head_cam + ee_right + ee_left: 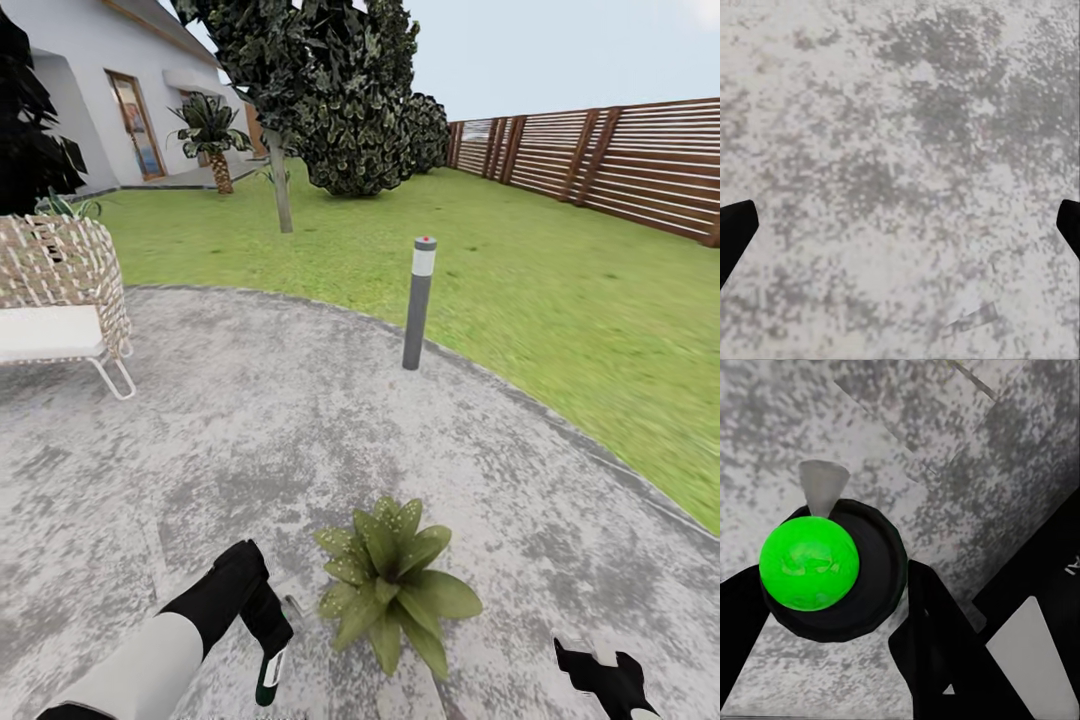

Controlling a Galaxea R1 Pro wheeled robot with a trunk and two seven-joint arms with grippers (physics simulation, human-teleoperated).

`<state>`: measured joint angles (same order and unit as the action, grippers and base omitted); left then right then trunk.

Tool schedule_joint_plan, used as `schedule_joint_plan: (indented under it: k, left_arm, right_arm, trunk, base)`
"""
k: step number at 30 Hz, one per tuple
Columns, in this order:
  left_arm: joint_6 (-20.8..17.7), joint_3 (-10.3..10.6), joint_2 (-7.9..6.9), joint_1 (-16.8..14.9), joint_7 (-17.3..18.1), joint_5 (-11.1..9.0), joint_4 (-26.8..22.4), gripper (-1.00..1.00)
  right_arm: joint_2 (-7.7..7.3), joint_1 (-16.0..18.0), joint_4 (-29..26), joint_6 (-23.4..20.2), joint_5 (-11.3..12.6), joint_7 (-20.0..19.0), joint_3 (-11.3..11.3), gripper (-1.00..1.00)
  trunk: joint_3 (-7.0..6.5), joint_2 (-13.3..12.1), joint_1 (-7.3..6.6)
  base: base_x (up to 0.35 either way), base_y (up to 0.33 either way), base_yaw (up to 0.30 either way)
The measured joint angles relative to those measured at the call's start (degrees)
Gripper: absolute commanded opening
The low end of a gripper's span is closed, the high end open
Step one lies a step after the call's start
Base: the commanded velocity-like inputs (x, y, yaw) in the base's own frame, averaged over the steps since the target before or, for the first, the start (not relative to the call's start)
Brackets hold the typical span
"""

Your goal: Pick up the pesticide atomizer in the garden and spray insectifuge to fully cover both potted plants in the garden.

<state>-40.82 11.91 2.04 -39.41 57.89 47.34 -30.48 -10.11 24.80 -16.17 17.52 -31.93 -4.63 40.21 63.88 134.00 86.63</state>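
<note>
Black left gripper (272,640) angles down, clamping the pesticide atomizer (270,677); right gripper (603,676) spread wide.

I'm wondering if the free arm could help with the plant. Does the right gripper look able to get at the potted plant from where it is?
Probably yes. The right gripper hangs open beside the potted plant, with only bare stone patio between them.
</note>
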Motion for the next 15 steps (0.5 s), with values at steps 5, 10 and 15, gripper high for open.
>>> schedule_joint_plan:
  k: [5,10,15]
  left_arm:
    - [0.02,-0.03,-0.25,-0.69,2.96,0.07,-0.13,-1.00]
    - [0.11,-0.10,0.14,-3.35,12.84,10.08,-0.24,-1.00]
    - [0.02,-0.24,0.45,-3.37,13.04,10.54,-0.29,-1.00]
  right_arm:
    - [0.00,0.01,-0.03,-0.01,0.00,0.00,-0.05,1.00]
    - [-0.30,-0.05,0.07,0.00,-0.10,-0.09,-0.03,1.00]
    - [-0.25,-0.06,0.05,0.00,-0.08,-0.08,-0.01,1.00]
  trunk:
    - [-0.12,0.00,0.00]
    - [-0.14,0.00,0.00]
    - [-0.14,0.00,0.00]
  base:
    - [0.000,-0.184,0.242]
    - [0.000,-0.061,0.023]
    - [0.000,-0.092,0.060]
